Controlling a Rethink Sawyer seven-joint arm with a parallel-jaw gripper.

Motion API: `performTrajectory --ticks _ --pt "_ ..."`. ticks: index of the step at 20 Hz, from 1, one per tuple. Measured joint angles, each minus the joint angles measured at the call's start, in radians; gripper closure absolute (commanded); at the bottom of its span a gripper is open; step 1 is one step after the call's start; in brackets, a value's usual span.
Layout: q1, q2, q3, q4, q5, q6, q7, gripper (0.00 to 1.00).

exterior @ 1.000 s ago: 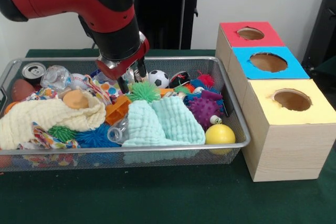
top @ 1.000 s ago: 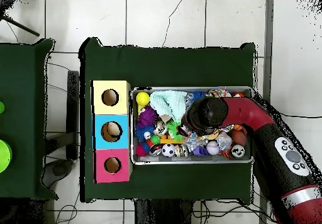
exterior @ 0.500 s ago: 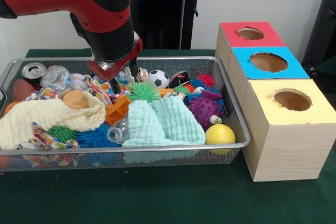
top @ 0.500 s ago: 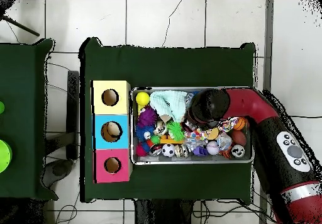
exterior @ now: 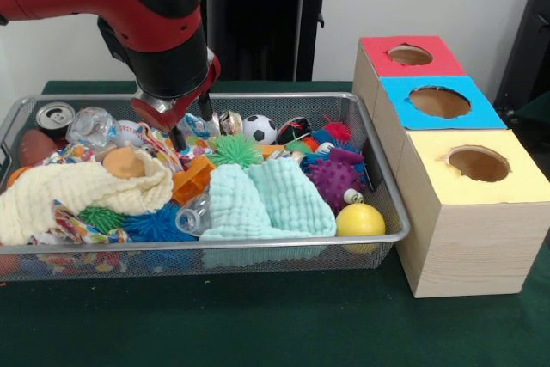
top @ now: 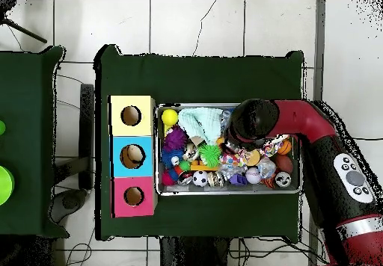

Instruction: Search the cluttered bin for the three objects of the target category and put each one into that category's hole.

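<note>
The end effector (exterior: 191, 123) hangs low over the back-middle of the bin (exterior: 258, 247), its two dark fingers apart w/ nothing between them, so open and empty. One fingertip (exterior: 179, 139) is down near the patterned cloth (exterior: 163, 145), the other sits higher by the back wall. In the overhead view the arm (top: 299, 128) reaches in from the right and its wrist covers the end effector.

Bin sits on the green table (exterior: 258, 324), packed w/ toys and cloths. One clear bottle (exterior: 89, 125) lies at the back left, just beside the drink can (exterior: 55, 117) in the corner. A second clear bottle (exterior: 194, 215) lies toward the front, poking out between the mint cloth (exterior: 266, 199) and the orange toy (exterior: 191, 180) (mostly hidden, neck end showing). Can't make out a third bottle.

Other stuff: cream cloth (exterior: 77, 191) front left, green spiky ball (exterior: 235, 149) just right of the end effector, soccer ball (exterior: 258, 129) at the back, purple spiky ball (exterior: 333, 180) and yellow ball (exterior: 360, 220) at the right end.

Right of the bin stand three wooden boxes, each w/ a round hole on top: red box (exterior: 410, 56) farthest back, blue box (exterior: 439, 102) in the middle, yellow box (exterior: 474, 165) nearest the camera.
</note>
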Motion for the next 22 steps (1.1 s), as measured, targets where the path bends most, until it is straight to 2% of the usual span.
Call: performTrajectory --ticks 8,22 --pt "-0.017 0.007 0.000 0.000 0.000 0.000 -0.002 0.00" --pt "-0.089 0.034 -0.009 0.013 -0.005 0.000 -0.002 0.00"
